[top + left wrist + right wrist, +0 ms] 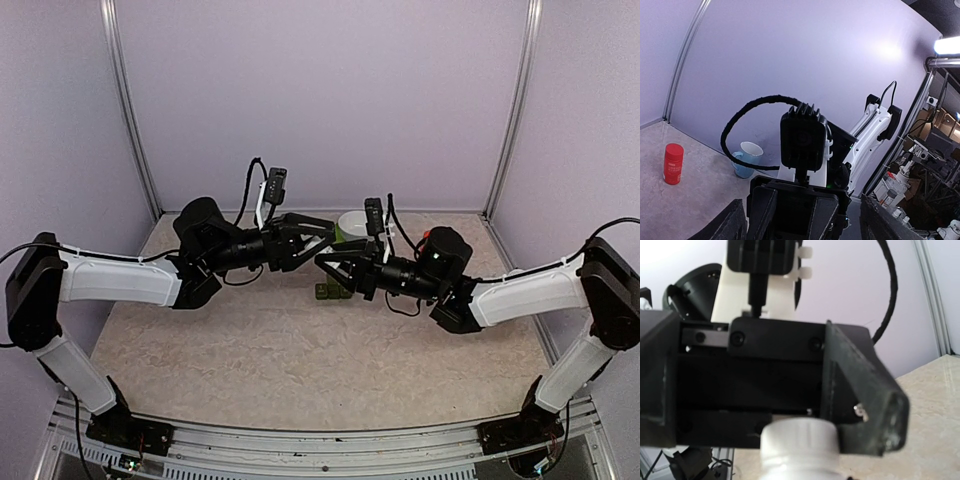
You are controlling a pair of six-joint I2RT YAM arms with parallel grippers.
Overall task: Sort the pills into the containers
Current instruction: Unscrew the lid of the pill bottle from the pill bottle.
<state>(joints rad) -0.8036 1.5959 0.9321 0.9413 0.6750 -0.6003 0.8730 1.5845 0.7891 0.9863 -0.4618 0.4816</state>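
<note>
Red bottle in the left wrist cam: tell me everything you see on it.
The red bottle is a cylinder, plastic by its look, with a red cap of the same width and white print on its body, too small to read. It stands upright and closed on the tabletop near the wall, alone: nothing touches it, and the pale blue mug stands apart from it.

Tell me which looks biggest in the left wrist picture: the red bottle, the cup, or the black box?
1. Black box: biggest, but it is nearest the camera.
2. Cup and red bottle: they look about alike, so I won't rank them.
</note>
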